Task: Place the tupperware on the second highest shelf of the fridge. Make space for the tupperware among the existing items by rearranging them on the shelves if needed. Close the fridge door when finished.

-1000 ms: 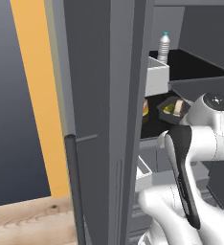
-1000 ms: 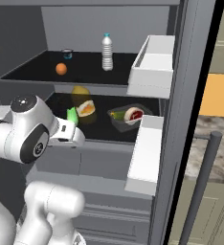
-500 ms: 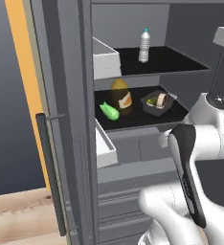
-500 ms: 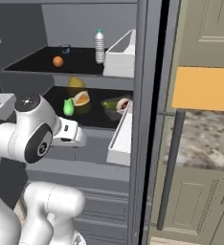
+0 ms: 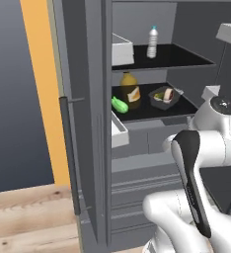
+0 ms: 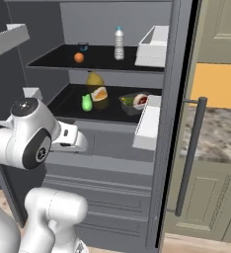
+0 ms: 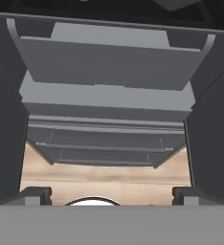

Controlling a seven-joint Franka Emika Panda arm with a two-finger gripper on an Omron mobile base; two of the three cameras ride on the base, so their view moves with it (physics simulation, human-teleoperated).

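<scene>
Fridge point(image 6: 107, 148) stands open. Tupperware point(image 5: 165, 97) point(image 6: 134, 102) sits on the lower visible black shelf point(image 5: 186, 105) near its front edge, toward the right-hand end. On that shelf: green vegetable point(image 5: 119, 104) point(image 6: 87, 103) at the front edge and a yellow-orange item point(image 5: 130, 89) point(image 6: 96, 87) behind it. Upper shelf point(image 6: 48, 60) carries a clear bottle point(image 5: 152, 42) point(image 6: 119, 43) and an orange piece point(image 6: 78, 57). Gripper point(image 7: 111, 194) jaws wide apart, holding nothing, aimed at the grey drawers point(image 7: 106, 139).

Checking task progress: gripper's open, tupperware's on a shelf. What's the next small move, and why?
Probably swing the open, empty gripper toward the right fridge door to push it shut: the tupperware already sits on the shelf below the bottle, and both doors stand open.
</scene>
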